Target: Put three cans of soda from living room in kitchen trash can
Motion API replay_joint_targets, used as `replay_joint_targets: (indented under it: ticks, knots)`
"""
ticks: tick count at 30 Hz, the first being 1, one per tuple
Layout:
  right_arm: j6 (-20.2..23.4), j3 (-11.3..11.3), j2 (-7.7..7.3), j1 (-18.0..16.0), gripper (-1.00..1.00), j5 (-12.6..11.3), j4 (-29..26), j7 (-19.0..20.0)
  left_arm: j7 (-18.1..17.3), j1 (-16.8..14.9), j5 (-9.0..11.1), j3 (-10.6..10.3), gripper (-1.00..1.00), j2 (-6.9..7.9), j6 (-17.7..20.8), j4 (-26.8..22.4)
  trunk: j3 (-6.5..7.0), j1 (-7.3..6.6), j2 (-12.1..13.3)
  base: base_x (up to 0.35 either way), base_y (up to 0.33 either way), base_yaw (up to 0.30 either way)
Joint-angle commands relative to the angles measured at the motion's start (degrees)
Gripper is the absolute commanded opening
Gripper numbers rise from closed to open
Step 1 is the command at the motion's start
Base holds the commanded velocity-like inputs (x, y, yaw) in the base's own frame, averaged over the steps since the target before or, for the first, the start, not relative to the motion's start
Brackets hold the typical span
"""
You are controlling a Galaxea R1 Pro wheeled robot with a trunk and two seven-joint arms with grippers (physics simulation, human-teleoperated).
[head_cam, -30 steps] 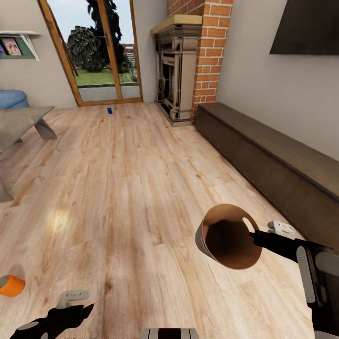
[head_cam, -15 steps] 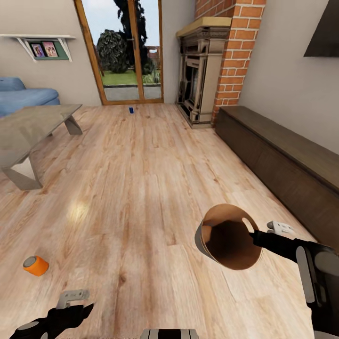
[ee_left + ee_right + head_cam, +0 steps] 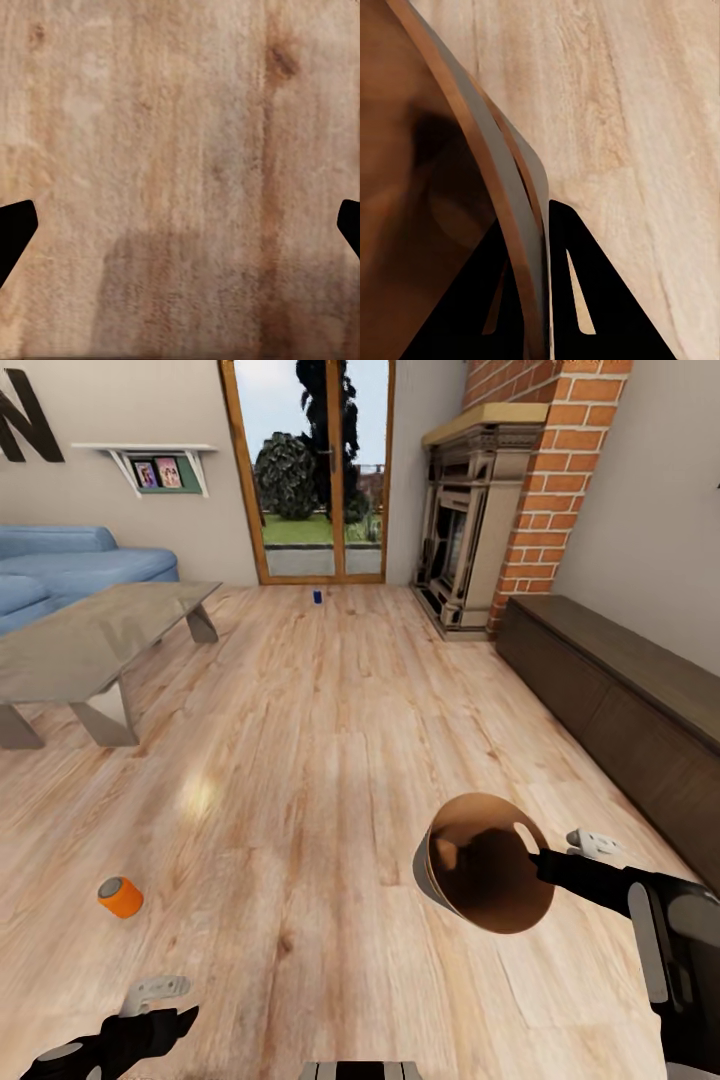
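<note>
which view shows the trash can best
The head view: the whole trash can shows, tilted with its open mouth toward the camera, the right pincer clamped on its rim. The right wrist view shows just a close stretch of thin wall between the fingers.

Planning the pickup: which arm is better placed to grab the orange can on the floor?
Left. The left gripper hangs open and empty near the orange can, on its side of the floor. The right gripper is shut on the trash can rim.
</note>
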Motion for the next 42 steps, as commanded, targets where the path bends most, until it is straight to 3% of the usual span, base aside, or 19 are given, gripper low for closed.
replay_joint_targets:
  ticks: [1,42]
  knots:
    - [0.35,0.01,0.01,-0.02,-1.00,-2.00,-0.02,0.26,0.00,0.01,-0.01,-0.01,1.00,0.00,0.00,0.00,0.09,0.00,0.00,0.000,0.000,0.175]
    - [0.35,0.35,0.49,0.03,-1.00,-1.44,0.18,0.17,0.10,0.00,0.08,-0.07,1.00,-0.03,-0.05,-0.56,3.29,0.00,0.00,0.000,0.000,0.172]
